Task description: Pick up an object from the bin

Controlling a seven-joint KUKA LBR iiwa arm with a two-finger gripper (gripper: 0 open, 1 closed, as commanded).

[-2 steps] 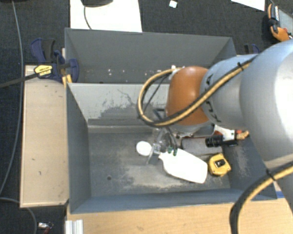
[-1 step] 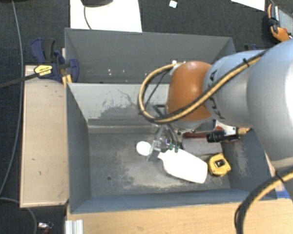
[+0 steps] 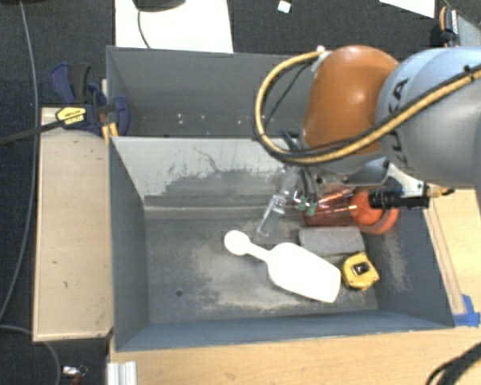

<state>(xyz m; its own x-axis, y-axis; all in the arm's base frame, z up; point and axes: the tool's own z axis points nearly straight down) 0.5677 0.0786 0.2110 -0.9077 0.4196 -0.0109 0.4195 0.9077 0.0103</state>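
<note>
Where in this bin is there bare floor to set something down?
The bin floor is bare on its left half, from the left wall to the white scoop; a narrow strip follows the front wall. The right is crowded: grey block, yellow tape measure, orange-red bottle, with the end effector near the scoop's handle.

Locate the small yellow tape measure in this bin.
In the camera view, the yellow tape measure lies toward the lower right of the bin, right beside the wide end of the white scoop and just below the grey block.
</note>
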